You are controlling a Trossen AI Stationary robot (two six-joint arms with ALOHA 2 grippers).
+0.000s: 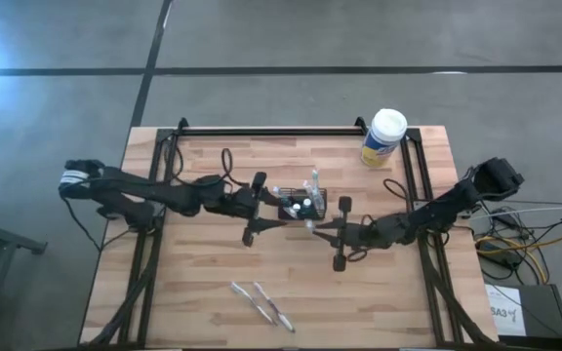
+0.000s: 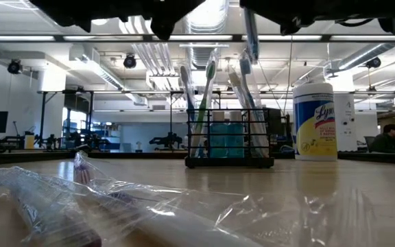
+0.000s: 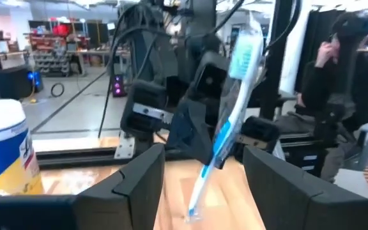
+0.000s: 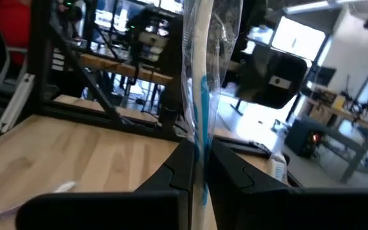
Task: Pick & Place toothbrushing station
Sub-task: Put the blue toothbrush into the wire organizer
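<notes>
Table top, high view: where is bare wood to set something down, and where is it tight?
Free: the strip along the back rail left of the yellow canister, and both near corners either side of the wrapped toothbrushes. Crowded: the middle, where the left gripper and right gripper flank the black caddy.

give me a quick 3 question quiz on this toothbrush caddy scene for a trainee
1. True or false: the right end effector is shut on a wrapped toothbrush.
2. The left end effector is: A open, B shut.
3. What stands at the table's far edge by the right arm?

Key
1. True.
2. A; a blue toothbrush stands between its fingers, beside the black caddy.
3. The yellow canister with a white lid.
</notes>
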